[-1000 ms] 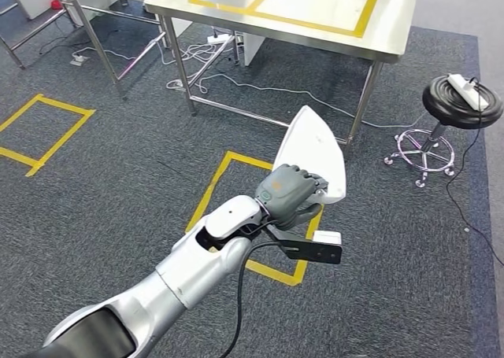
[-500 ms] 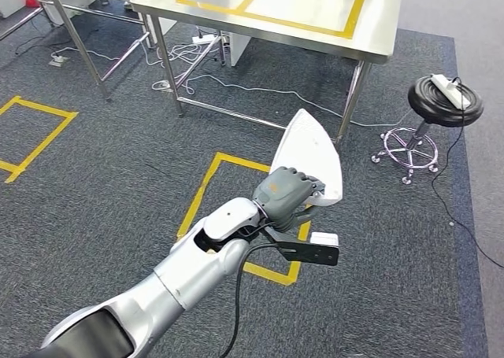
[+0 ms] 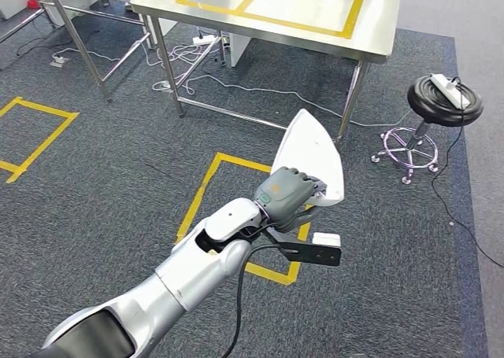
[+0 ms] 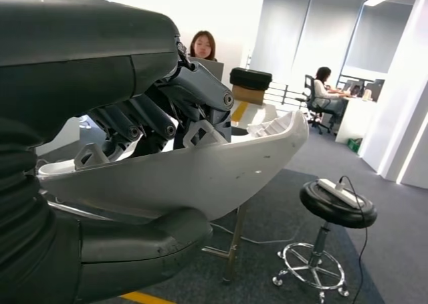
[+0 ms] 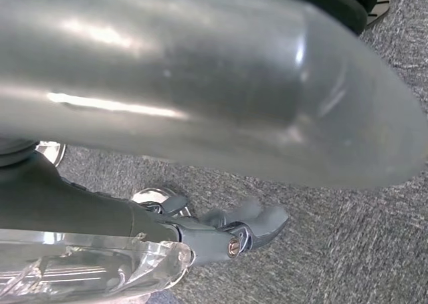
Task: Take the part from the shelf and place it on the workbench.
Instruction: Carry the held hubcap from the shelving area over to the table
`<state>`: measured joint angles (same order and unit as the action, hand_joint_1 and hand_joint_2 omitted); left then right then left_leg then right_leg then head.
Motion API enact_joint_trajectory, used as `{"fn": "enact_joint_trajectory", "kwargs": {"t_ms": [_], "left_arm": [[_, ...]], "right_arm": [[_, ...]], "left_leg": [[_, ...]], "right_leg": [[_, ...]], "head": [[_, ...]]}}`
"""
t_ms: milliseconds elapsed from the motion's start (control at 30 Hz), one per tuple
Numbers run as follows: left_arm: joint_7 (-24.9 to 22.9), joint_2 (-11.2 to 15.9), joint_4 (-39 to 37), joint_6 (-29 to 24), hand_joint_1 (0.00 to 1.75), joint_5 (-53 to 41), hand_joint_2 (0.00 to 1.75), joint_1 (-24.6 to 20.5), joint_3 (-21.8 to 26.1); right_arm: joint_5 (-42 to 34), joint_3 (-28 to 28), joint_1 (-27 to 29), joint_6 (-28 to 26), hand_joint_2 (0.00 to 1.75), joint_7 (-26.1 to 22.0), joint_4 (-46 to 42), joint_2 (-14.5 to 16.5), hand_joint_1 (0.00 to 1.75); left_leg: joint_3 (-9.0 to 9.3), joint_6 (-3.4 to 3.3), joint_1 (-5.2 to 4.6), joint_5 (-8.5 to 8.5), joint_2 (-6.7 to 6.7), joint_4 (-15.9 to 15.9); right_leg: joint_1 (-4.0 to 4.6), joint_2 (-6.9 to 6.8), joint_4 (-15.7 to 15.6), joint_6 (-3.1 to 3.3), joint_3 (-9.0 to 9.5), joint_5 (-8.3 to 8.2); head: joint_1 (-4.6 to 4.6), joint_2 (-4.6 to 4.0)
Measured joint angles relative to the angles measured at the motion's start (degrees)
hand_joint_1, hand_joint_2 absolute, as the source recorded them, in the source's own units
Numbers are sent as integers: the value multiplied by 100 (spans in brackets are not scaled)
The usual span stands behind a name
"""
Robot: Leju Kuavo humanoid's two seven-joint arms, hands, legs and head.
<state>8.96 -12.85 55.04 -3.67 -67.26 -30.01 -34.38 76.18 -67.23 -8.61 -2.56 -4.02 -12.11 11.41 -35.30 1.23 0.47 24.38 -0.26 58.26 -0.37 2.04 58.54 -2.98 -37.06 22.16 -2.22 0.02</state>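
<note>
holding the white part (image 3: 312, 153) out in front of the body, the left hand (image 3: 288, 197) sits near the middle of the head view, its dark fingers (image 4: 146, 117) folded over the part's rim and the thick thumb (image 4: 146, 240) pressed up under its shell, so the part is clamped between them. by the look of it the pick-up from the shelf is done and the carry is under way; what is left is to reach the workbench (image 3: 380, 35), which lies across the top of the frame, and set the part down on it. the part hangs over grey carpet, above the far corner of a yellow taped square (image 3: 205, 193), well short of the bench's near edge. the bench top carries yellow tape lines with bare steel around them, so there looks to be room to land the part. a black stool (image 3: 444, 100) with a white power strip lying on it stands at the right edge, near the bench leg, and loose cables (image 3: 196, 59) trail under the bench at upper left; both are worth steering clear of on the approach. two people sit in the background of the left wrist view. the right hand (image 5: 242, 227) hangs over the carpet, and i cannot tell how its fingers lie.
</note>
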Motion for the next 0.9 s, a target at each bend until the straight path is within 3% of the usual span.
{"fn": "enact_joint_trajectory", "kwargs": {"t_ms": [633, 900], "left_arm": [[-266, -13, 0, -26, 175, -264, 175, -7, -1], [-323, -19, 0, -34, 175, -388, 175, -12, -1]], "right_arm": [[2, 0, 5, -34, 0, 19, 0, 0, 0], [-1, -2, 6, -34, 0, 18, 0, 2, 0]], "left_leg": [[-1, 11, -8, -10, 0, -12], [4, -70, -66, -9, 1, -22]], "right_leg": [[-10, 1, 17, 0, -15, -2], [-72, 3, -4, -63, -10, -13]], "head": [[0, 0], [-3, 0]]}}
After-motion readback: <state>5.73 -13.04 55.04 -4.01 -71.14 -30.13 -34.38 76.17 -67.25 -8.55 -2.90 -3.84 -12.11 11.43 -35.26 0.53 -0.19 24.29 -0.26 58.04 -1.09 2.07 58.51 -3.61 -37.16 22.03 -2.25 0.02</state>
